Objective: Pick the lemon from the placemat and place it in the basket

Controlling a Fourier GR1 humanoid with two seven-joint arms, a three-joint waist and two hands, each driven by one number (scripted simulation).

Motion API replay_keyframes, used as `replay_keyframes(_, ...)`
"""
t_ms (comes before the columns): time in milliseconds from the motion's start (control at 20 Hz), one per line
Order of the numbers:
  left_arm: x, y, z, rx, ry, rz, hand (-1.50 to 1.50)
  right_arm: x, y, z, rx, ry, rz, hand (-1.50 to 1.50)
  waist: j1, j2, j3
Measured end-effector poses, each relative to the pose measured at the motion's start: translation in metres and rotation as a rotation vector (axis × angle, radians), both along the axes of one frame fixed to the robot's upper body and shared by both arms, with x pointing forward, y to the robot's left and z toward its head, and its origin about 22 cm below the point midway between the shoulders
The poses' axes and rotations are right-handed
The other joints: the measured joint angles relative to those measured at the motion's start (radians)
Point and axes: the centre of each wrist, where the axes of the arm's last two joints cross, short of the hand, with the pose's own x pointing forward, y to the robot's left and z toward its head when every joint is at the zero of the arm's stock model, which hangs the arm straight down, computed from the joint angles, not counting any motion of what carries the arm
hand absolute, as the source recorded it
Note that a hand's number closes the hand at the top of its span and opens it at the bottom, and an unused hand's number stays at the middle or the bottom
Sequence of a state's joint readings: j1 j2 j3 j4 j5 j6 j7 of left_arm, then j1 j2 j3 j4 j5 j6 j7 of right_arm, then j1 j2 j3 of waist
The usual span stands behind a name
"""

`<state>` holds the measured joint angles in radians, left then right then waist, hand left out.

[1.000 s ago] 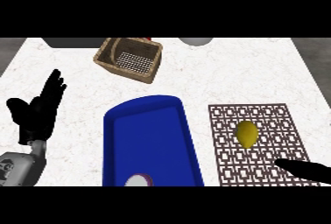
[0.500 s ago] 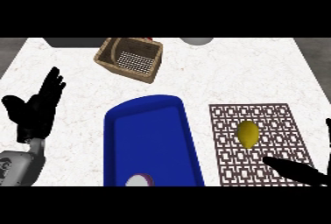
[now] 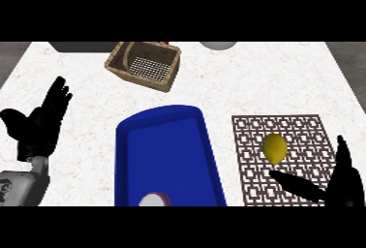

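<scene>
At the near edge the right hand [image 3: 336, 186] enters at the lower right corner, spread wide with thumb and fingers apart, holding nothing; its wrist and forearm are cut off by the view's edge. It lies over the near right part of the placemat [image 3: 251, 160], hiding some of the lattice pattern. Just beyond the thumb, apart from it, the lemon [image 3: 275, 147] rests on the placemat, yellow, oval, pointed at its near end. A blue tray [image 3: 168, 155] lies beside it. The left hand [image 3: 39, 126] rests open at the left edge, fingers up. Farthest, the basket [image 3: 143, 65] sits tilted, its perforated bottom showing.
</scene>
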<state>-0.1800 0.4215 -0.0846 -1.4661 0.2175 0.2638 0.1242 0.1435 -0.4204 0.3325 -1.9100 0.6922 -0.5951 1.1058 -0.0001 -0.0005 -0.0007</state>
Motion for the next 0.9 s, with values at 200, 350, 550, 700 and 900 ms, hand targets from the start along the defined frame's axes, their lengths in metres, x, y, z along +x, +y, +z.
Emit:
replay_keyframes(200,0.001,-0.003,-0.005,0.004,-0.002,-0.002,0.0,0.002,0.011,-0.013,-0.024,-0.004,-0.018,-1.5,-0.001,0.0,0.0)
replay_keyframes(350,0.006,-0.003,0.0,-0.002,0.0,-0.002,0.0,0.012,0.015,-0.021,-0.018,-0.016,-0.035,-1.5,-0.001,0.001,0.001)
replay_keyframes(550,0.007,-0.002,0.001,0.004,-0.005,0.003,0.0,0.012,0.025,-0.017,-0.019,-0.026,-0.039,-1.5,-0.002,0.0,0.001)
replay_keyframes(700,0.006,-0.003,0.003,0.001,-0.008,-0.001,0.0,0.016,0.027,-0.021,-0.01,-0.03,-0.048,-1.5,-0.001,0.0,0.0)
replay_keyframes(900,0.004,-0.008,0.0,0.003,-0.009,0.0,0.0,0.025,0.03,-0.034,-0.001,-0.011,-0.06,-1.5,0.0,0.0,0.001)
